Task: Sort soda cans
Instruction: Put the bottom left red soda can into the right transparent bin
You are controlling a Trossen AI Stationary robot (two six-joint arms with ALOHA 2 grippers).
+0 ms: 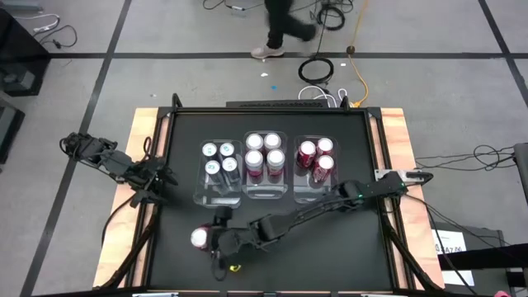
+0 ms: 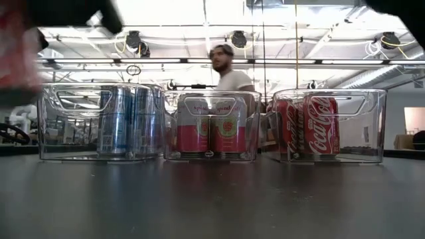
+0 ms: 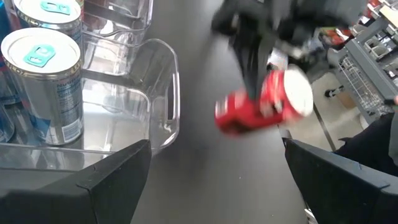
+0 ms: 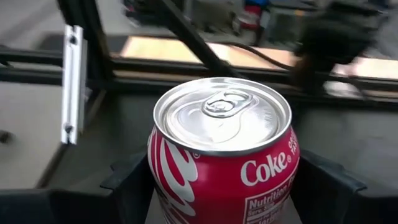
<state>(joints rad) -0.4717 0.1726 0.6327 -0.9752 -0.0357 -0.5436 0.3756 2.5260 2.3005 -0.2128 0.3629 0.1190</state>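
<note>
At the table's near edge, the right claw [image 1: 206,240] clamps a red Coke can [image 4: 222,155] between its fingers, the can carried clear of the dark table [image 1: 346,256] so it can travel to its bin. The left wrist view shows that can [image 3: 264,104] in the grip. To the left, the left claw [image 1: 162,183] waits beside the bins with its fingers spread wide and nothing in them, out of the carrying arm's path. Farther back stand three clear bins, one per colour: teal-blue cans [image 1: 219,158] in the left bin [image 1: 216,194], pink-and-red cans [image 1: 264,153] in the middle bin [image 1: 264,191], and red Coke cans [image 1: 317,157] in the right bin [image 1: 307,191], whose near-left spot is bare and likely meant for the held can. Beyond the table a person [image 2: 229,70] passes.
</note>
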